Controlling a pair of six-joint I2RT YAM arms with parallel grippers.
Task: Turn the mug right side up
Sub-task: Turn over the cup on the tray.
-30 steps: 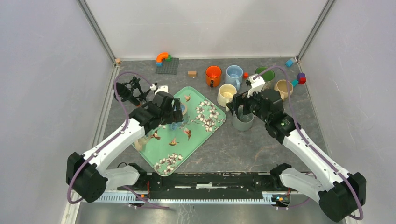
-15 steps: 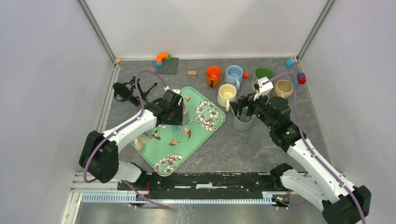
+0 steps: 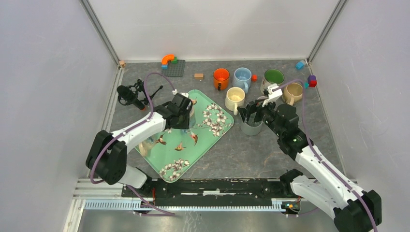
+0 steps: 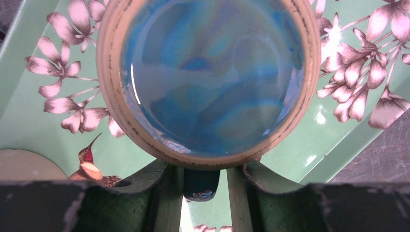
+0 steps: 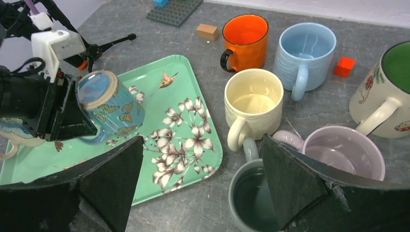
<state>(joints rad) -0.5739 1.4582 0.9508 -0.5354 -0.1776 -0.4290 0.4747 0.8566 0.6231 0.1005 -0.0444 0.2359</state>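
Our left gripper (image 4: pixel 203 179) is closing on the handle, mostly hidden between its fingers, of the blue butterfly mug (image 4: pixel 212 77). The mug is tilted base-up over the green floral tray (image 4: pixel 29 121), its mouth unseen. Our right gripper (image 5: pixel 200 154) gapes empty above a grey mug (image 5: pixel 251 203), which is cut off below.

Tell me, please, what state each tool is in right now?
Left tool: closing on the handle of the blue butterfly mug.
Right tool: open, holding nothing.
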